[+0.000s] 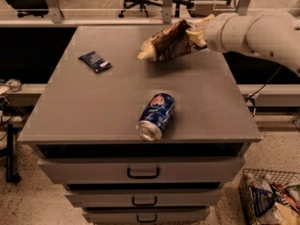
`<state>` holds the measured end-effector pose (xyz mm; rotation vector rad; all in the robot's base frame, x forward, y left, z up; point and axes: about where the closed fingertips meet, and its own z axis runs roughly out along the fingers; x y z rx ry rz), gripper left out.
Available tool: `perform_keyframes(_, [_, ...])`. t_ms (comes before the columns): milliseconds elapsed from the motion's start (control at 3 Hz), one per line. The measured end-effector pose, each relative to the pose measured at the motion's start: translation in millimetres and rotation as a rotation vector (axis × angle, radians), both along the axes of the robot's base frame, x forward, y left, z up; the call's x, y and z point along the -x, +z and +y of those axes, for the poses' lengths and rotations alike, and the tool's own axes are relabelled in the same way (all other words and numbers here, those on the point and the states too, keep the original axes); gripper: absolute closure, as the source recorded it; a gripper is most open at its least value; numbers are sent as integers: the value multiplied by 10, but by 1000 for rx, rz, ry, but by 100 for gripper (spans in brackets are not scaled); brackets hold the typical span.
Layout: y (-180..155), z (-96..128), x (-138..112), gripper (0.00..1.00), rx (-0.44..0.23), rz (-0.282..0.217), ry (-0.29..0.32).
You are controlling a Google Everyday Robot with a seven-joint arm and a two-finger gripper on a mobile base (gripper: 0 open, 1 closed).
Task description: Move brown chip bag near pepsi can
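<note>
The brown chip bag hangs in the air above the back of the grey cabinet top, tilted with its cream end down to the left. My gripper is shut on the bag's right end, reaching in from the right on a white arm. The pepsi can lies on its side near the front middle of the top, silver end toward the front edge. The bag is well behind the can and apart from it.
A small dark blue flat packet lies at the back left of the top. Drawers run below the front edge. A wire basket with items stands on the floor at lower right. Office chairs stand behind.
</note>
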<state>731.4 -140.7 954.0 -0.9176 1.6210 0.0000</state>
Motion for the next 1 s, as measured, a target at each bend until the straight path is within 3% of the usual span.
perform_keyframes(333, [38, 41, 416, 100, 18, 0, -17])
perform_keyframes(1000, [36, 19, 1062, 100, 43, 52, -35])
